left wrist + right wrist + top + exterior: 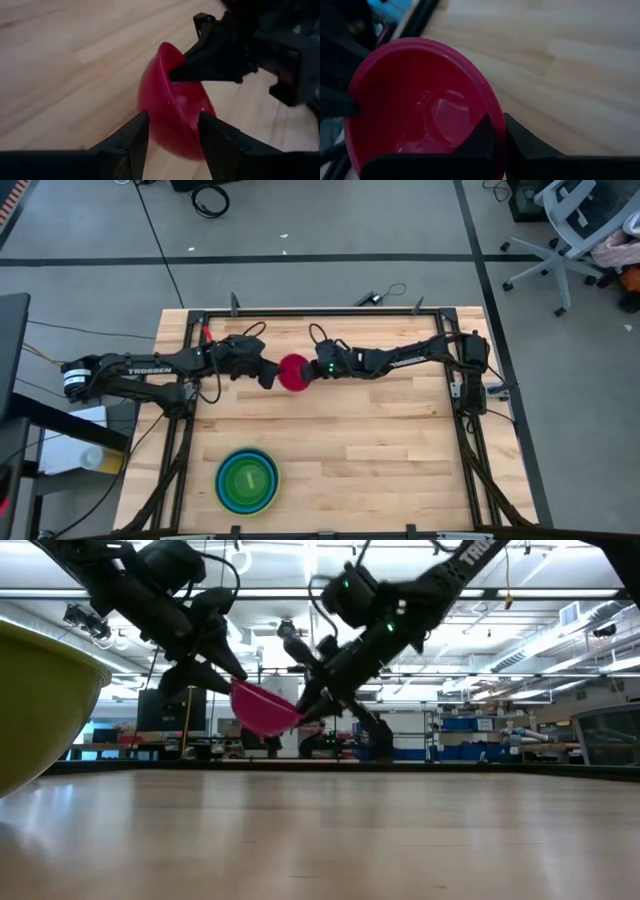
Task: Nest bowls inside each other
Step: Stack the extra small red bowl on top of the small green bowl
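Observation:
The magenta-pink bowl (293, 373) hangs in the air over the table's far middle, tilted, with both grippers at it. My left gripper (268, 374) comes at it from the table's left and is part open around its wall. My right gripper (312, 368) comes from the right and is shut on its rim. In the low view the bowl (262, 708) is well clear of the wood. The other bowls stand nested near the front edge as one stack (247, 480), yellow-green outside, blue within, bright green innermost. My left gripper has the bowl's wall (150, 115) between its two fingers, on the side turned to the table's left. One finger (135, 137) lies on the outer wall, the other (215, 142) toward the opening. The fingers slant down from the left. My right gripper pinches the bowl's rim (490, 107) on the side toward the table's right, one finger (482, 135) inside the bowl and one (520, 145) outside. The fingers slant down from the right. The bowl is lifted clear and tilted.
The yellow-green bowl (40, 700) fills the low view's left edge. Bare wood (380, 440) lies between the stack and the arms. Cables (380, 295) lie by the far rail, and an office chair (570, 230) stands on the floor beyond.

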{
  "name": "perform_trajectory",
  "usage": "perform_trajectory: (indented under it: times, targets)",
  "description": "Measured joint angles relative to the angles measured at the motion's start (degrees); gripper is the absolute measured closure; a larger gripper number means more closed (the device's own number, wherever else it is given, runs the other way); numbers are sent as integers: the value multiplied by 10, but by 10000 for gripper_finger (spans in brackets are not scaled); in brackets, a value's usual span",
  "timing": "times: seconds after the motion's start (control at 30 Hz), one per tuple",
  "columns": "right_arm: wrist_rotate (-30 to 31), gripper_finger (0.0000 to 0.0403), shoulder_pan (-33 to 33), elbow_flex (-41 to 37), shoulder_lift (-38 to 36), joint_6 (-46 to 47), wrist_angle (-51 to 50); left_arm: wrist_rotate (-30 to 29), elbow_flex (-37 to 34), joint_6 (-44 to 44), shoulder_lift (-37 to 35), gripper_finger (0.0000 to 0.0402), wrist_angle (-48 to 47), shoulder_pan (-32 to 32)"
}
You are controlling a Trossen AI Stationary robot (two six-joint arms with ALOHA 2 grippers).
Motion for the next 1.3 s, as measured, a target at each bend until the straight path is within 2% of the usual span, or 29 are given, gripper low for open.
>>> perform_trajectory:
  times: [0.17,0.33,0.43,0.53,0.63,0.7,0.83,0.93,1.03,1.13,1.3]
  targets:
    - [55,377,13,41,-1,-13,-56,-6,0,8,0,232,23,1]
    - [65,376,20,73,0,-48,-87,-36,1,54,-1,237,-3,1]
    - [66,370,28,90,2,-83,-88,-53,3,79,-2,262,-39,0]
    - [66,335,41,111,2,-108,-86,-62,2,95,-2,317,-73,0]
    - [44,280,52,132,0,-97,-92,-58,0,98,-13,382,-102,2]
    - [30,241,57,147,-3,-75,-97,-32,0,105,-31,388,-133,1]
    - [26,183,57,175,-13,25,-108,63,0,108,-81,389,-194,-9]
    - [28,164,59,195,-28,33,-110,131,0,129,-123,390,-223,-45]
    - [29,161,60,200,-42,19,-113,199,8,161,-160,390,-227,-98]
    - [32,165,58,200,-47,12,-119,201,42,175,-173,390,-252,-166]
    - [23,166,44,200,-47,12,-123,153,77,153,-141,391,-311,-278]
